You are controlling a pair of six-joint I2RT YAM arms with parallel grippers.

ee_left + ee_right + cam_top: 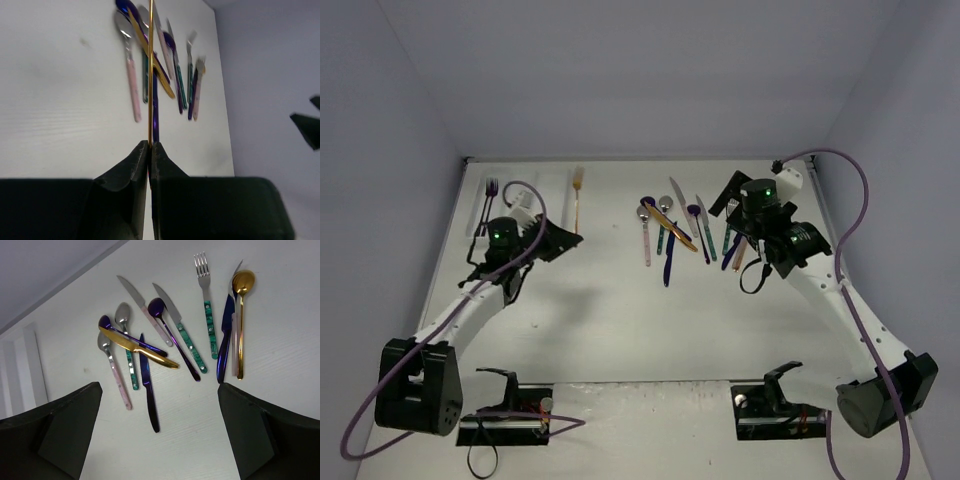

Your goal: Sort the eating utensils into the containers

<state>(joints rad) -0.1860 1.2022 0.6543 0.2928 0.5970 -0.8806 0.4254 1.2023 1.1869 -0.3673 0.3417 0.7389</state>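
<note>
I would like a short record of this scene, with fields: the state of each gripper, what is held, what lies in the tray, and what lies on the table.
left gripper: shut on the gold fork, by the right side of the tray
right gripper: open, empty, above the loose utensils
tray: two purple forks in the leftmost compartment
table: about a dozen loose utensils, among them a gold knife, gold spoon and teal-handled fork
</note>
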